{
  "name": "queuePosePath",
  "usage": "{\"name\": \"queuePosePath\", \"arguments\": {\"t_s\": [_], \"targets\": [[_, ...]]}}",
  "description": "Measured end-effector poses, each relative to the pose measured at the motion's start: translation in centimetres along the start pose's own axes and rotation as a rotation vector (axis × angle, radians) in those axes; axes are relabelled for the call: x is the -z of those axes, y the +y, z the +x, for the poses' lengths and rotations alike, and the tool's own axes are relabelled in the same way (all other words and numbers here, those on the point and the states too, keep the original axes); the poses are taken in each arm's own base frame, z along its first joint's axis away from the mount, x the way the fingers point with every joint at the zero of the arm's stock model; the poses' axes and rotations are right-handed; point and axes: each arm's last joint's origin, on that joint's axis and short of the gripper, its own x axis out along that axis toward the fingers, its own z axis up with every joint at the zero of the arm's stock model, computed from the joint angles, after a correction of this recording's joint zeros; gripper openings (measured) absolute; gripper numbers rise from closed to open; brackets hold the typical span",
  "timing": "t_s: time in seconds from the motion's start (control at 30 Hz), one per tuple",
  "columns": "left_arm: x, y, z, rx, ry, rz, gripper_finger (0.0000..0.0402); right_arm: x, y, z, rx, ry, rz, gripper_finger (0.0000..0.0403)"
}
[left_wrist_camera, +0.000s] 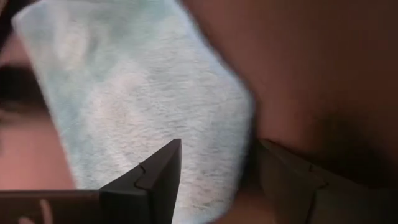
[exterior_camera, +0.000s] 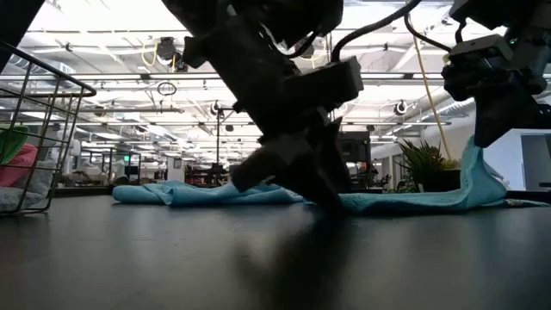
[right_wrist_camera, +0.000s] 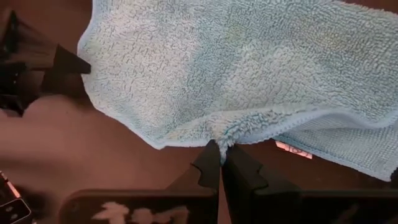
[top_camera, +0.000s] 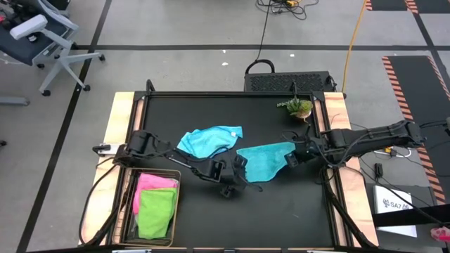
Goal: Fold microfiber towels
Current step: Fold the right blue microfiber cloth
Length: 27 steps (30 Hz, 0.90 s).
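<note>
Right tool (right_wrist_camera: 221,158) is pinched tight on the hem of the teal towel (top_camera: 266,161), holding that edge up off the tabletop (top_camera: 232,112) on the side nearest the potted plant (top_camera: 298,107). Left tool (left_wrist_camera: 214,171) sits at the towel's opposite end, jaws apart with the towel's edge between them, not clamping anything as far as we can tell. The teal towel lies spread mid-tabletop, and a light blue towel (top_camera: 209,140) is crumpled just beside it, on the side away from the plant. Pink towel (top_camera: 156,183) and lime green towel (top_camera: 156,211) are already in the wire basket (top_camera: 131,204), well apart from the teal one.

We reckon this stuff is light, floppy and a bit grabby, so it will sag wherever it isn't held. Best bet is gripping right at the corners or hem, both ends at once.
</note>
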Motion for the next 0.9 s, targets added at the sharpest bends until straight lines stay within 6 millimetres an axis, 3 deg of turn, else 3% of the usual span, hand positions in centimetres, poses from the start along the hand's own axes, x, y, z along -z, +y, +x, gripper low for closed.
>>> {"name": "queuePosePath", "arguments": {"t_s": [0.17,0.3,0.43,0.67,0.9], "targets": [[0.1,1.2,0.2,-0.089,-0.009,-0.157,0.0176,0.0,0.0,0.0,0.002,0.0,0.009,0.0],[-0.1,1.9,-0.1,-0.08,0.001,-0.342,0.0101,0.0,0.0,0.0,0.002,0.0,0.016,0.0],[-0.8,2.7,-0.7,-0.005,0.026,-0.391,0.0015,0.0,0.0,0.0,0.0,-0.001,0.017,0.0],[-1.6,4.0,-2.3,0.013,0.122,-0.354,0.0005,-0.4,1.0,-0.1,-0.108,-0.047,0.011,0.0],[-1.3,7.7,-5.0,-0.019,0.075,-0.438,0.0003,-0.5,1.2,-0.1,-0.121,-0.054,0.015,0.0]]}}
